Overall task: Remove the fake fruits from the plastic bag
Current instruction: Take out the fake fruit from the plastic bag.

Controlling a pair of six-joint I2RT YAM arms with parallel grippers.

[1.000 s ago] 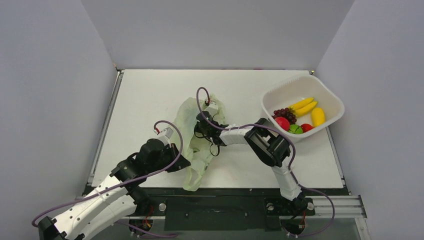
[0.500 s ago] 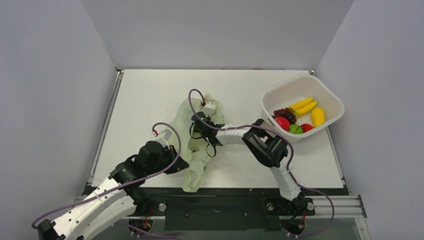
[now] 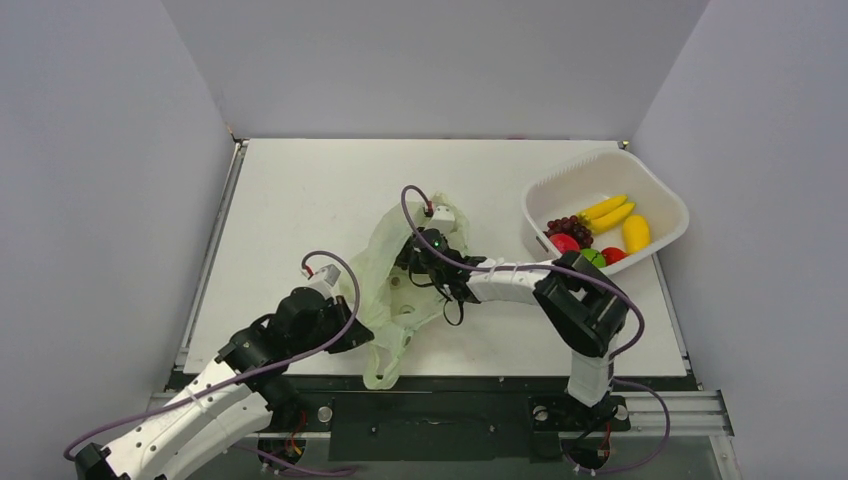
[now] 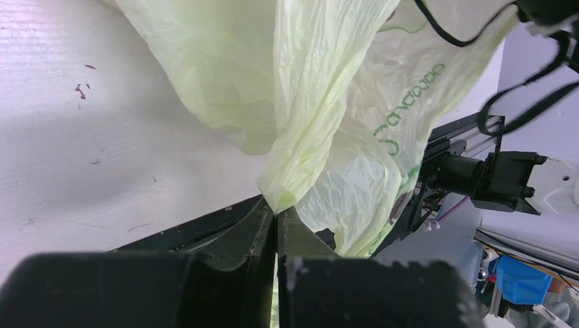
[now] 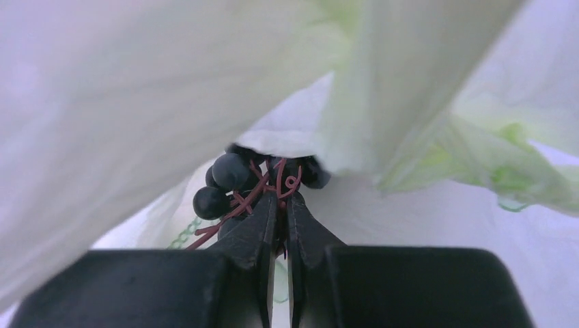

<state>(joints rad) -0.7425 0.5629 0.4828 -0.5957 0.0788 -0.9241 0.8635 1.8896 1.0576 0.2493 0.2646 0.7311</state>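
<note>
The pale green plastic bag (image 3: 385, 290) lies crumpled mid-table, its near part lifted. My left gripper (image 3: 362, 335) is shut on a fold of the plastic bag (image 4: 321, 102), and the pinch shows at the left gripper (image 4: 276, 212) tips. My right gripper (image 3: 412, 262) reaches into the bag's mouth. In the right wrist view the right gripper (image 5: 278, 197) is shut on the reddish wire stem of a dark grape bunch (image 5: 229, 178), with the plastic bag (image 5: 136, 82) film draped all around. Fake fruits, a red one (image 3: 566, 244) and a green one (image 3: 592, 257), lie in the basket.
The white basket (image 3: 660, 195) stands at the back right and also holds yellow bananas (image 3: 608, 212) and another grape bunch (image 3: 566, 226). Grey walls close in both sides. A black rail (image 3: 440, 385) runs along the table's near edge.
My right gripper has closed from open onto the grape stem inside the bag, and the right arm has swung rightward. The bag has spread and risen. The left gripper has stayed shut.
</note>
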